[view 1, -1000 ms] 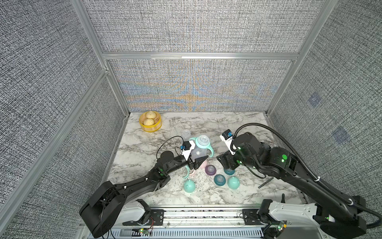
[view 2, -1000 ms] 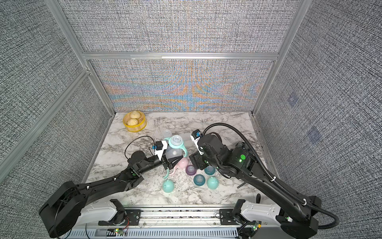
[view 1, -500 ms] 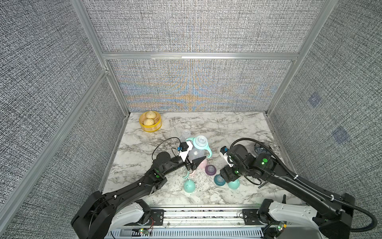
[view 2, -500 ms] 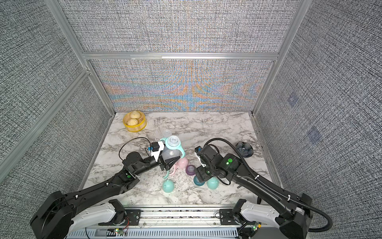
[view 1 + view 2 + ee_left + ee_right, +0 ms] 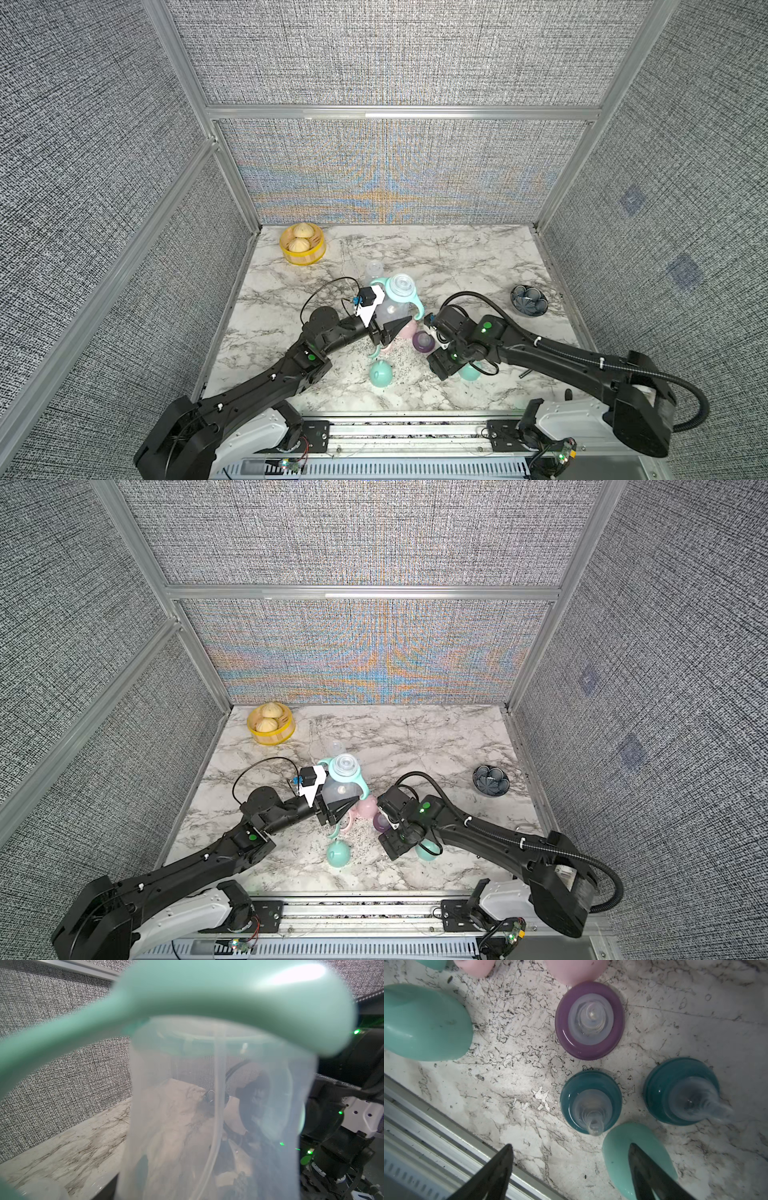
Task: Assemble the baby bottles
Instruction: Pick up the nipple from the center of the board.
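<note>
I've left fingers clamped on the clear bottle, right fingers wide apart, near teal collar just far of their tips, nipple axis upright, right arm nearer.

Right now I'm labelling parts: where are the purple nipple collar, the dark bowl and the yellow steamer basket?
purple nipple collar (image 5: 590, 1020): right wrist view, clear nipple at centre.
dark bowl (image 5: 528, 300): a top view, inner floor.
yellow steamer basket (image 5: 302, 258): a top view, front wall.

Both top views look down from high over my near edge, sharing the whole marble table. My left wrist camera hugs a clear bottle; my right peers closely down on a purple nipple collar.
</note>
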{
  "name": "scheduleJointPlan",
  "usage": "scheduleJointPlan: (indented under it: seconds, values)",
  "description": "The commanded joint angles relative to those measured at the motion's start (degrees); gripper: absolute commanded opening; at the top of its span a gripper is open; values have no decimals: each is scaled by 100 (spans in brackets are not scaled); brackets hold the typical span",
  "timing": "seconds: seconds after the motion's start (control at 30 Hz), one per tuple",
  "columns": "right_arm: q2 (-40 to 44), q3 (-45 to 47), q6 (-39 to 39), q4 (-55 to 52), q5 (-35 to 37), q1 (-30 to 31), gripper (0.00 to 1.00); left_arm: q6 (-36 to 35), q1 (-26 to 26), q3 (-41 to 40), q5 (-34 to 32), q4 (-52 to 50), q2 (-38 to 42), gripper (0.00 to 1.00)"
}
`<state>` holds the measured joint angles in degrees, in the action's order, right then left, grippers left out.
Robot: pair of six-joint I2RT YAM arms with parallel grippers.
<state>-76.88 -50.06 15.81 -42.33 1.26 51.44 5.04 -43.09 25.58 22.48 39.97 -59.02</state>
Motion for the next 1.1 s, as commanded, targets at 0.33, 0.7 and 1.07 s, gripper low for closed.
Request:
scheduleJointPlan:
  seconds: [0.33,0.7,1.07]
  values:
    - [-710,319,273,926,312,-73,87,-23,9,43,45,-138,112,0]
    - [-1104,401,398,995,434,-8,81,-47,8,71,44,-121,12,0]
    - [-1159,454,492,945,472,59,75,-47,5,52,12,-59,-50,0]
